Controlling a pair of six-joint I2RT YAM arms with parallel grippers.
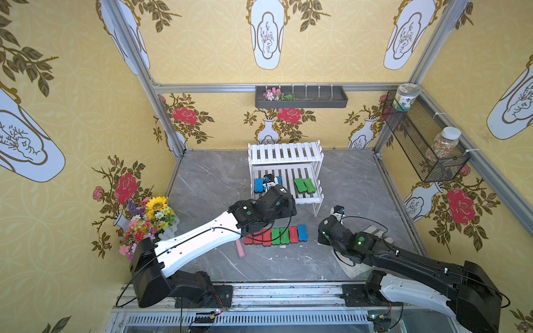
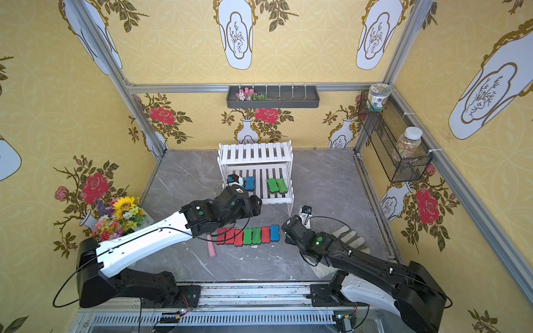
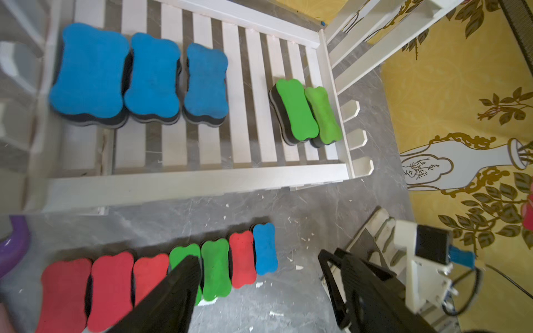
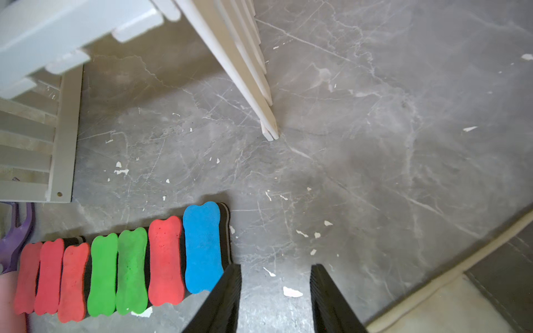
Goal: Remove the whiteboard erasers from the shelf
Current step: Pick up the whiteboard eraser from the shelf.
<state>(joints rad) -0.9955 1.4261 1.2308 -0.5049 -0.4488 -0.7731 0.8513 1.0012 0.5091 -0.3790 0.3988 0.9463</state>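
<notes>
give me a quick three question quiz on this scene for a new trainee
1. How many blue bone-shaped foam erasers lie on the lower tier of the white slatted two-tier shelf?
2. True or false: the two green foam erasers on that tier touch the blue ones.
3. In the row of seven erasers on the grey marble-look table, which colour lies at the end nearest the right gripper? A red, B green, C blue.
Key: 1 three; 2 false, they lie apart, with bare slats between them; 3 C.
</notes>
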